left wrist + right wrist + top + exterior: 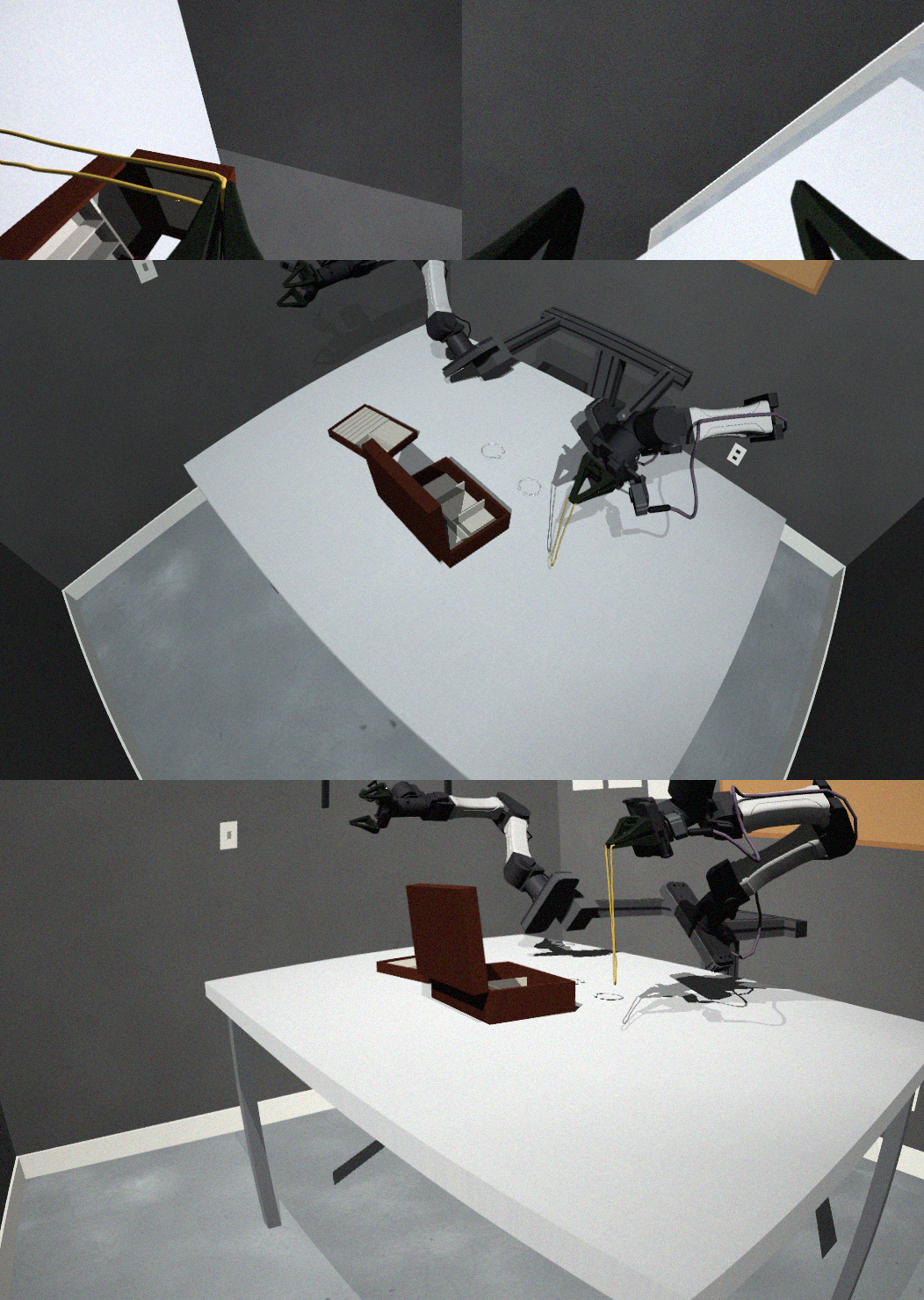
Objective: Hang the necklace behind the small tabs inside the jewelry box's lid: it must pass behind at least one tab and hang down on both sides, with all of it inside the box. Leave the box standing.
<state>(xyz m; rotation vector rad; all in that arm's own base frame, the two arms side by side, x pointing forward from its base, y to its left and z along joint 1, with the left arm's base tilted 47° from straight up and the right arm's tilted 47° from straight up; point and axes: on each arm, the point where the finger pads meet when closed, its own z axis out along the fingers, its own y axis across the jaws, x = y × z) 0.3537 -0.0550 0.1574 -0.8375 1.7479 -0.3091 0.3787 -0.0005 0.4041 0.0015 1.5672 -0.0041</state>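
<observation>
I'm clamping the gold necklace (552, 563) (614, 967) (169, 166) in my left gripper (573, 500) (609, 845) (224, 190), right of centre from above, its long loop dangling vertically, while the upright lid (407, 486) (445, 938) (193, 162) is standing to its left.

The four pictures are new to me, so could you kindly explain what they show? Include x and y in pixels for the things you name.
Two robot arms share one table: one picture looks down, one from the side, and two come from the arms' wrists. The left gripper (573, 500) (608, 845) (224, 190) is closed on a gold necklace (562, 537) (613, 935) (154, 163), hanging outside the open jewelry box (481, 538) (532, 1000) (48, 211). The right gripper (281, 285) (357, 806) (684, 192) is open and empty. A shallow tray (389, 417) (400, 970) and two thin rings lie nearby.
</observation>
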